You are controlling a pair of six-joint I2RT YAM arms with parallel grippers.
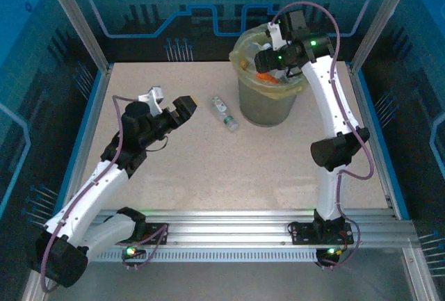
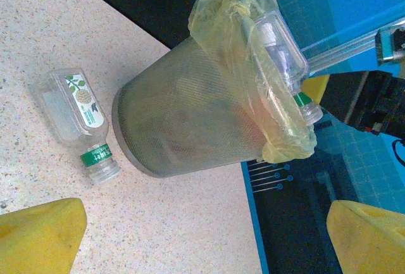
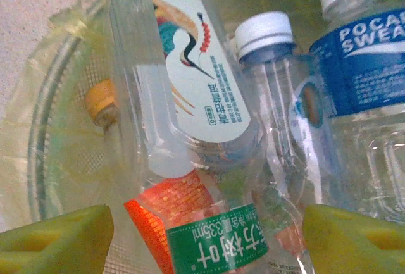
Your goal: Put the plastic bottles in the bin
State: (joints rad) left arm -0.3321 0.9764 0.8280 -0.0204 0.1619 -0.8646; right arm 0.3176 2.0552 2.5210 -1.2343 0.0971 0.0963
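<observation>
One clear bottle with a green label lies on its side on the table, just left of the bin. My left gripper hovers open to the left of it, nothing between its yellow pads. From the left wrist the same bottle lies beside the mesh bin, and another bottle pokes out of the bin's bag. My right gripper is over the bin's mouth. In its wrist view the right gripper is open above several bottles: a bird-label bottle, a white-capped one and a blue-label one.
The yellow-green bag lines the bin's rim. A blue rail and metal posts frame the table's sides. Bare speckled tabletop stretches between the two arms.
</observation>
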